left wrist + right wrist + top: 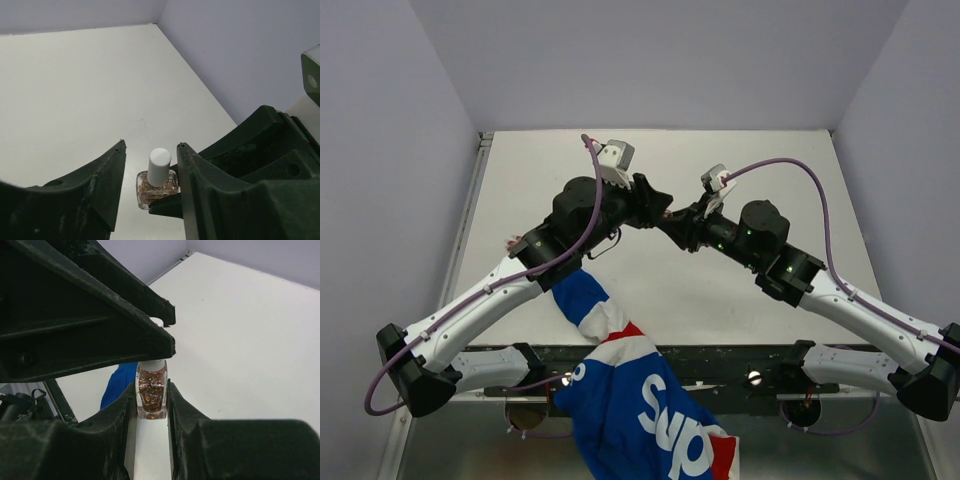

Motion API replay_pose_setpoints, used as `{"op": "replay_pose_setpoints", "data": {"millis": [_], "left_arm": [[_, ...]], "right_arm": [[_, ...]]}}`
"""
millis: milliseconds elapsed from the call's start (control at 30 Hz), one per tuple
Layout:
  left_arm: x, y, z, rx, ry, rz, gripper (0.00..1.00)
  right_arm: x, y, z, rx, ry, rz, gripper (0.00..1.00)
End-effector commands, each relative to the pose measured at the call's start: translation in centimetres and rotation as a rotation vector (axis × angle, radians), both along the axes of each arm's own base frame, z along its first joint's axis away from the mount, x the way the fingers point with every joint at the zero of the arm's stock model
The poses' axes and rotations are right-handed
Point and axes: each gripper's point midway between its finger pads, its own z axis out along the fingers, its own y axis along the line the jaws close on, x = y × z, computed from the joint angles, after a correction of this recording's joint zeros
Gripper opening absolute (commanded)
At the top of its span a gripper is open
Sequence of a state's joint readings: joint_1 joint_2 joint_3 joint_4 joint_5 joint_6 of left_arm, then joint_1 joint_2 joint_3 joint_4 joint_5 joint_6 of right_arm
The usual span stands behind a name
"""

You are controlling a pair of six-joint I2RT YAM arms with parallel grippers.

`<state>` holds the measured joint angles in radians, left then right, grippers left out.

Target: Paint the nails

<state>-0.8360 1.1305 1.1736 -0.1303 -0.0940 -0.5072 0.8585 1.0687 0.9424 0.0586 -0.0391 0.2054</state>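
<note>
I have two arms out over the one table (760, 290), and their tips meet near its middle. On the left, my left arm (490, 295) reaches in. A single blue, white and red sleeve (620, 380) comes up from the near edge and passes beneath its forearm. The hand in that sleeve lies under the arm, so the nails are hidden from me in all three views and I can count none.

My left gripper (151, 145) stands partly spread, its two fingers straddling the one pale cap (159, 167). There is a clear gap on the cap's left side. The right finger is just beside the cap, and I cannot tell whether it touches.

Below the cap is the one polish bottle (157, 187), clear glass full of coppery glitter, standing upright.

My right gripper (151, 390) pinches that glass body, one finger pressed flat against each side. The base does not rest on the table. My right arm (860, 300) comes in from the right.
</note>
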Motion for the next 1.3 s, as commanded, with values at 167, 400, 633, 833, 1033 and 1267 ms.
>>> {"op": "replay_pose_setpoints", "data": {"millis": [167,400,633,833,1033,1267], "left_arm": [[-0.3,-1.3,0.5,-0.006,0.009,-0.043,0.24],[-0.9,-1.7,-0.7,0.015,0.030,-0.082,0.00],[-3.4,-2.6,-0.3,-0.009,-0.018,-0.241,0.00],[-5.4,-2.3,-0.2,-0.048,-0.020,-0.365,0.00],[-7.8,-2.2,0.3,-0.034,-0.033,-0.521,0.00],[-10.9,-1.3,1.0,-0.086,-0.060,-0.715,0.00]], "right_arm": [[0.8,-0.5,-0.9,-0.036,-0.010,-0.056,0.01],[0.7,-0.6,-0.5,-0.002,-0.005,-0.063,0.01],[-0.7,0.3,0.3,0.036,-0.004,0.043,0.01],[-2.3,-0.2,2.3,0.109,-0.028,0.165,0.01],[-4.8,-0.1,4.0,0.154,-0.044,0.339,0.01],[-7.5,-0.8,6.7,0.252,-0.086,0.498,0.01]]}}
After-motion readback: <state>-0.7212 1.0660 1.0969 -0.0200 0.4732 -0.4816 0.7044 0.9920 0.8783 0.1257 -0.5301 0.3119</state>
